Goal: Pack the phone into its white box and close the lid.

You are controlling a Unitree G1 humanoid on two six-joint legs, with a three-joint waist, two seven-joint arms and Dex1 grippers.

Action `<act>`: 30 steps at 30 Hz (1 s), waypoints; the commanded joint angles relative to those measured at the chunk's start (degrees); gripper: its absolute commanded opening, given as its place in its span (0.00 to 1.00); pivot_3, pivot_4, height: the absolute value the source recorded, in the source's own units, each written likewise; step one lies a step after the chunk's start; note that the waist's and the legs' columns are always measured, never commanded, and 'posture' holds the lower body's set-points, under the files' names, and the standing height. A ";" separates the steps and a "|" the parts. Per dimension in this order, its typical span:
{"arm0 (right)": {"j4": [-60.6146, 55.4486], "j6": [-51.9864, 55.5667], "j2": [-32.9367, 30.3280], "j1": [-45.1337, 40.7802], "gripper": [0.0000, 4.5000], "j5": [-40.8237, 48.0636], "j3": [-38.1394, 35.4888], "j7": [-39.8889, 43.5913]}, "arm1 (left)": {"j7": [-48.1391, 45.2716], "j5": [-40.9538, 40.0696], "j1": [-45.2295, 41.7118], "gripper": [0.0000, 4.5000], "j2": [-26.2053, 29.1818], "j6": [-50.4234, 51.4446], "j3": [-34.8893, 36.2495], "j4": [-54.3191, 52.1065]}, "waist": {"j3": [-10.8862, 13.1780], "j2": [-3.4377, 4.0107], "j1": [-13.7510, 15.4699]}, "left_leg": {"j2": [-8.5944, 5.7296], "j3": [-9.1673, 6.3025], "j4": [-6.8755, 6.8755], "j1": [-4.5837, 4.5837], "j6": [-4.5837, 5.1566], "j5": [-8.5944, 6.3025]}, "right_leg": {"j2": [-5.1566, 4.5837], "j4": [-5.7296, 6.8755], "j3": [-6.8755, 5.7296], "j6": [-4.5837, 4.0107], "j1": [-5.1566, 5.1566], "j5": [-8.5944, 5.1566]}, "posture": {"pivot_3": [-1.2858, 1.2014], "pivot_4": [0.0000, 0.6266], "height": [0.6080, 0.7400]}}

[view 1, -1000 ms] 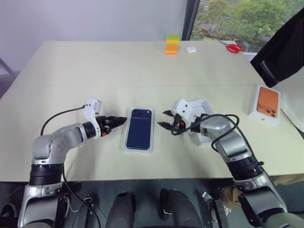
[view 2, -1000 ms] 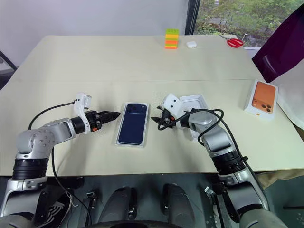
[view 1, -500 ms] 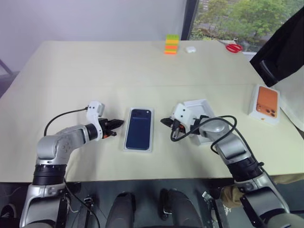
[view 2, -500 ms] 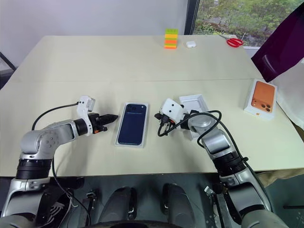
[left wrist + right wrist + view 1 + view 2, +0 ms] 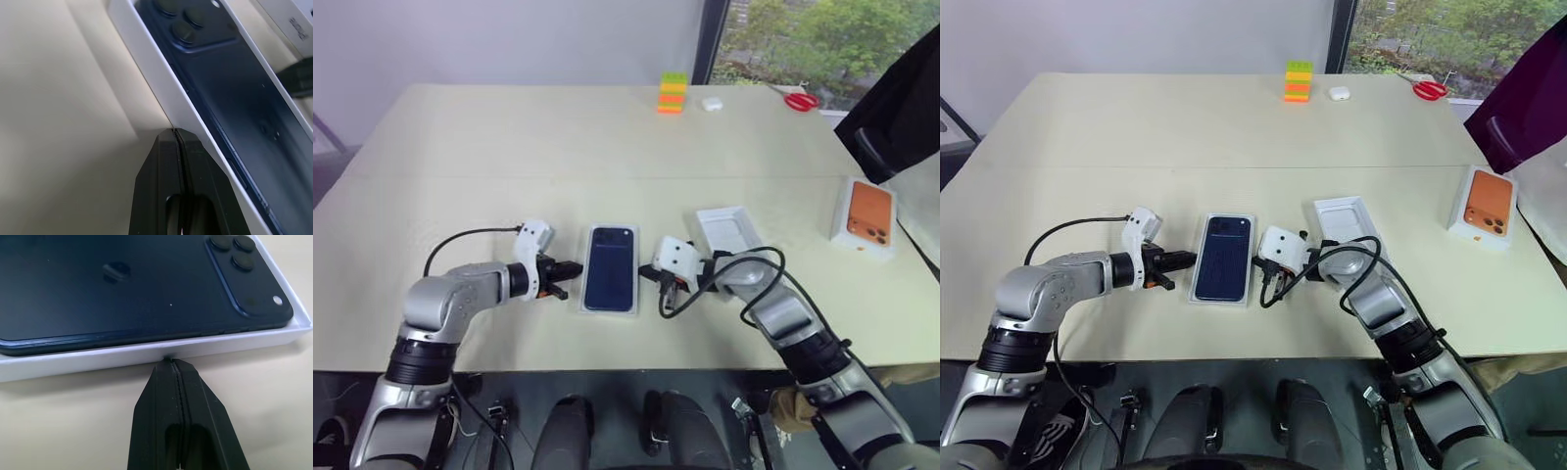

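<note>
both grippers pressed together, holding nothing: left gripper (image 5: pixel 175 131) tips at one long wall of the white box (image 5: pixel 590 305), right gripper (image 5: pixel 169 361) at the opposite wall; the phone (image 5: pixel 610 266) lies inside, camera side up.

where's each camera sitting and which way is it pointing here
Left eye and right eye views: on the head, looking forward and down over the table; both arms show, the left hand and right hand flanking the white box holding the phone.
Left wrist view: on the left wrist, looking along its shut fingers at the box's side wall.
Right wrist view: on the right wrist, looking along its shut fingers at the opposite wall.
Shared: both wrist views show the phone's camera cluster.
</note>
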 commanded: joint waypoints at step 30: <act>-1.91 -3.65 -11.77 7.17 0.00 -0.01 -7.98 1.13 | -5.16 6.84 -5.76 0.01 -9.09 -2.59 -8.66 8.41 | -0.08 0.03 1.39 | -0.06 -0.05 0.15 0.08 0.02 -0.01 | -0.02 -0.03 -0.04 0.18 0.19 -0.13 | 0.52 0.24 1.00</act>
